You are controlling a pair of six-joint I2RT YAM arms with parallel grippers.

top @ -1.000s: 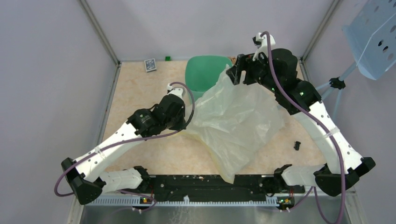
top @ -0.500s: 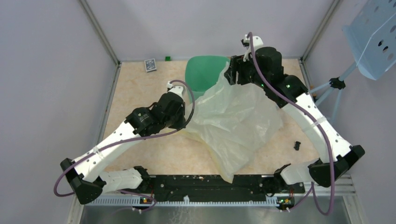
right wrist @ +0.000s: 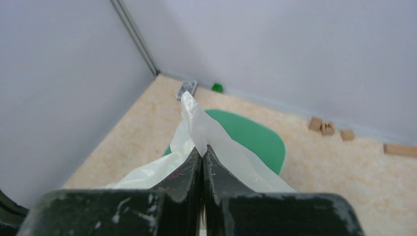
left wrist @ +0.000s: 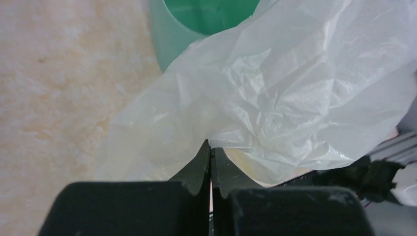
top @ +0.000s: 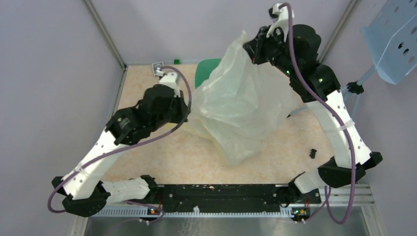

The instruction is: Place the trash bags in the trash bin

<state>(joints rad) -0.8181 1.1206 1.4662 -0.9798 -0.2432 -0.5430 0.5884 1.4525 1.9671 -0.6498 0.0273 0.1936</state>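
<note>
The pale-yellow translucent trash bag (top: 241, 105) hangs lifted between both arms, its lower end sagging onto the table. It covers most of the mint-green trash bin (top: 205, 71) at the back. My right gripper (top: 250, 46) is raised high and shut on the bag's top edge. In the right wrist view a peak of the bag (right wrist: 193, 110) sticks up from the right gripper's (right wrist: 203, 147) closed jaws, above the bin (right wrist: 258, 140). My left gripper (top: 188, 105) is shut on the bag's left edge. The left wrist view shows the left gripper (left wrist: 210, 145) pinching the bag (left wrist: 275, 83) near the bin (left wrist: 179, 32).
A small patterned card (top: 158, 67) and a green cube (top: 176, 61) lie by the back wall. A small black part (top: 312, 153) sits on the table at the right. Several wooden blocks (right wrist: 327, 127) line the far wall. A blue perforated panel (top: 393, 39) stands in front of the right wall.
My right gripper closed on the bag's top edge and rose, pulling the bag up. My left arm lifted and swung toward the back with its edge. The bag now hides more of the bin.
</note>
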